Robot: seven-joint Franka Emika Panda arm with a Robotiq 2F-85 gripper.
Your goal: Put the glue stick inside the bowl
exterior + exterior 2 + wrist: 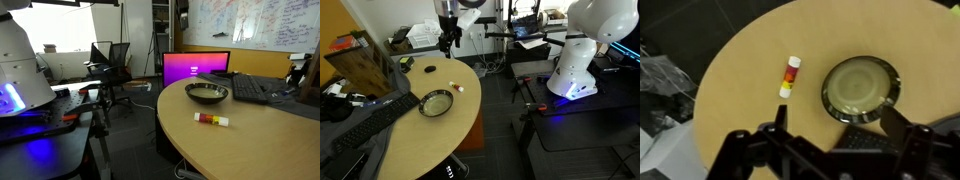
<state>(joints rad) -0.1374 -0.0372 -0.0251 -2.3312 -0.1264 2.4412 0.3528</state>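
The glue stick (789,76), white with a red and yellow middle, lies flat on the round wooden table (740,110), left of the bowl in the wrist view. It also shows in both exterior views (211,119) (458,87). The dark grey metallic bowl (860,88) stands upright and empty on the table (207,93) (437,102). My gripper (837,125) is open and empty, high above the table, with both fingers framing the bowl's near side. In an exterior view it hangs well above the table's far end (447,45).
A black keyboard (870,143) lies next to the bowl (250,88) (360,125). A monitor (196,68) stands behind the table. A small black object (430,70) lies further along the table. Office chairs (112,65) stand on the floor.
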